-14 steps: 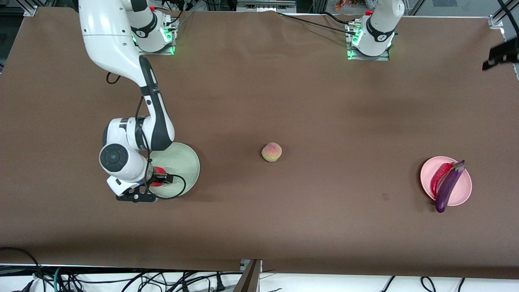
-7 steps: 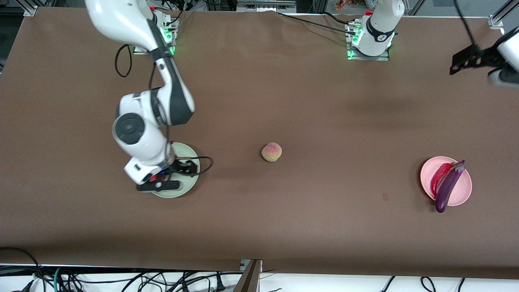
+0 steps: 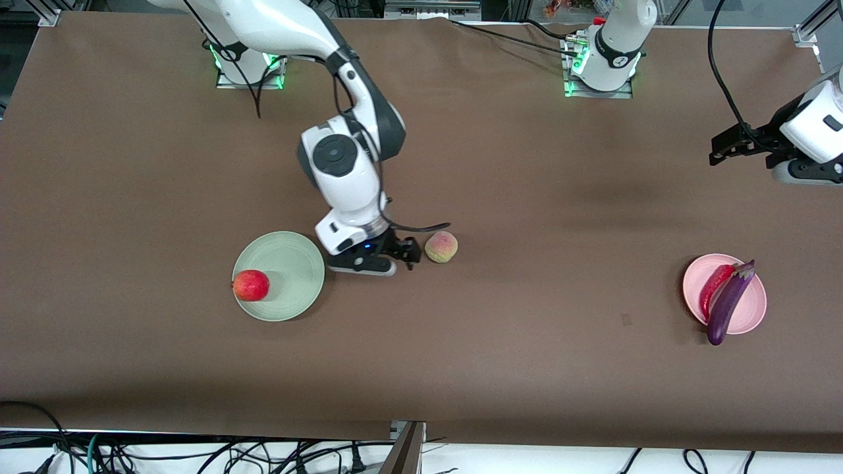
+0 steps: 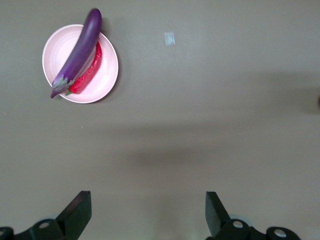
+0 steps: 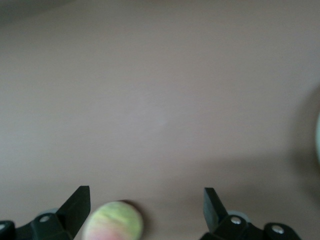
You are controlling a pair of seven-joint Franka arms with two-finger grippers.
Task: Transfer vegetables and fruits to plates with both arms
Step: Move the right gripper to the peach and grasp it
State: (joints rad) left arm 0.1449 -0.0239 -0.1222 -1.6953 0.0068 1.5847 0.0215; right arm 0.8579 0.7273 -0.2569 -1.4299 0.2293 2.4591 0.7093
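The round red fruit (image 3: 251, 285) lies on the pale mint plate (image 3: 290, 260), at its left rim. The yellowish-pink peach (image 3: 441, 247) sits on the table mid-way. My right gripper (image 3: 409, 255) is open and empty, low beside the peach, between it and the mint plate; in the right wrist view the peach (image 5: 114, 222) lies between the open jaws (image 5: 146, 207), close to one finger. The eggplant (image 3: 730, 303) and red chili (image 3: 714, 289) lie on the pink plate (image 3: 754, 316). My left gripper (image 3: 721, 148) is open, empty, high over bare table; its view (image 4: 148, 210) shows the pink plate (image 4: 107, 50), eggplant (image 4: 77, 52) and chili (image 4: 90, 75).
The brown table cover (image 3: 527, 197) is bare between the peach and the pink plate, apart from a small pale mark (image 3: 625, 320). The eggplant's end overhangs the pink plate's rim toward the camera. Both arm bases stand along the table edge farthest from the camera.
My right gripper let go of the red fruit on the mint plate and swung over to the peach. My left gripper came further in over its end of the table.
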